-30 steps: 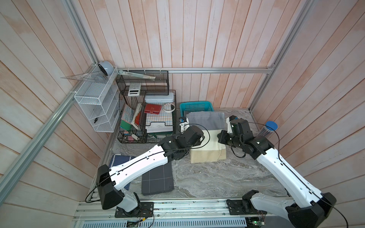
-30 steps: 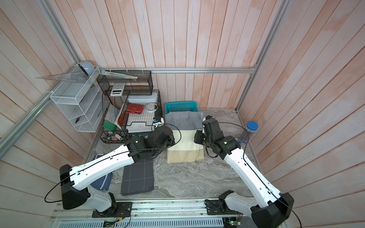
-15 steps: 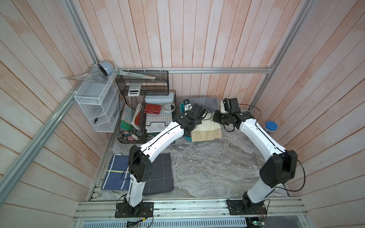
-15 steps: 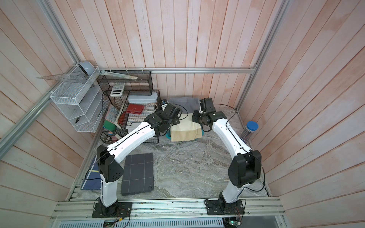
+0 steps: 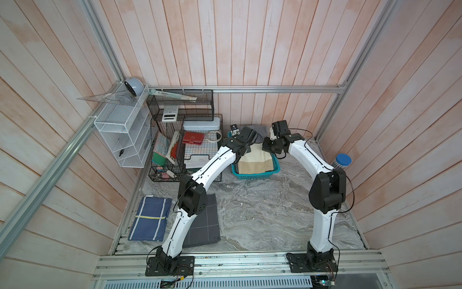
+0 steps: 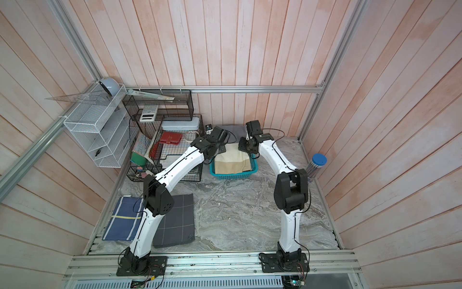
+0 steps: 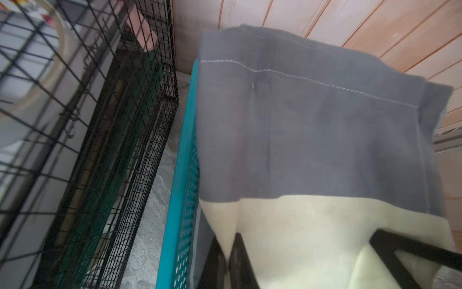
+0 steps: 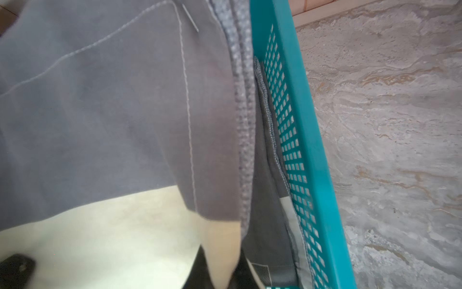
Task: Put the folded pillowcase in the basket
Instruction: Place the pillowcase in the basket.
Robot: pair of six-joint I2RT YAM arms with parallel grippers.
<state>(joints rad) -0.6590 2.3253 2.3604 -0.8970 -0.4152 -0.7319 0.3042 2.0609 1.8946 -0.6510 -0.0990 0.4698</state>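
I see the folded cream-and-grey cloth pillowcase (image 5: 255, 162) held by both my grippers, being lowered into the rectangular turquoise plastic lattice basket (image 5: 257, 175). The basket sits at 12 o'clock on the grey marbled counter (image 5: 262, 215), by the back wall, and the pillowcase's grey end reaches over its far rim. My left fingers (image 7: 238, 260), at the basket's 10 o'clock, are clamped on the cream fold. My right fingers (image 8: 15, 271), at 2 o'clock, pinch the same cloth. A black wire desk organiser (image 5: 200, 107) stands just beside the basket at 9 o'clock.
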